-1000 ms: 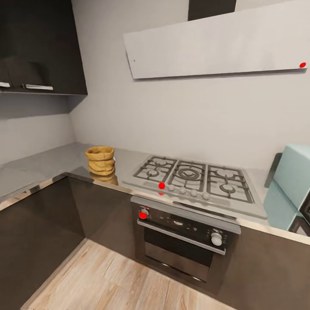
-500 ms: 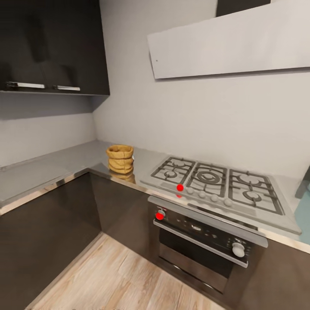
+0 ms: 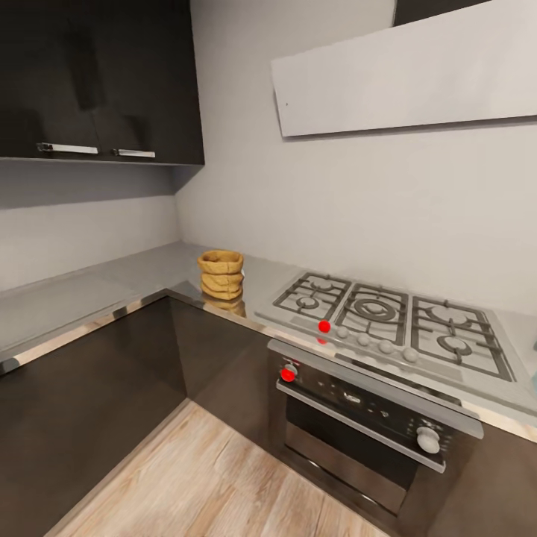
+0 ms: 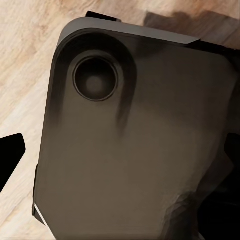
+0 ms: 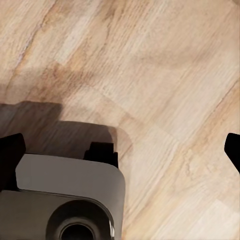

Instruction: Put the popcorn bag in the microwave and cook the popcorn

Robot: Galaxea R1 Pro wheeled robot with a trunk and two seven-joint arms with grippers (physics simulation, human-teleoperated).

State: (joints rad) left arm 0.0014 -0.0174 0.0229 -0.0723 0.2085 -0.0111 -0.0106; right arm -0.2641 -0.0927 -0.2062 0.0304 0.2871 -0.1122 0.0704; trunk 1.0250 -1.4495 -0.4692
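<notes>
Well, in front of me is a kitchen corner with a big grey wall [image 3: 246, 186] and dark cupboards [image 3: 97, 74] high up on my left. A long grey counter [image 3: 82, 294] bends around the corner, with dark doors under it. On the counter sits a grey gas hob [image 3: 388, 313] with black grates and a red dot at its front. Under the hob is a black oven [image 3: 365, 418] with a silver handle. The wood floor [image 3: 201, 485] lies below.

The popcorn bag [image 3: 221, 274] is small and tan. It stands upright on the counter, just beside the hob, near the corner. I cannot see inside it.

My arms hang low. My left jaws [image 4: 120, 165] are apart, with black tips at both edges, over my own dark base [image 4: 130, 140]. My right jaws [image 5: 122, 147] are apart too, over the wood floor.
</notes>
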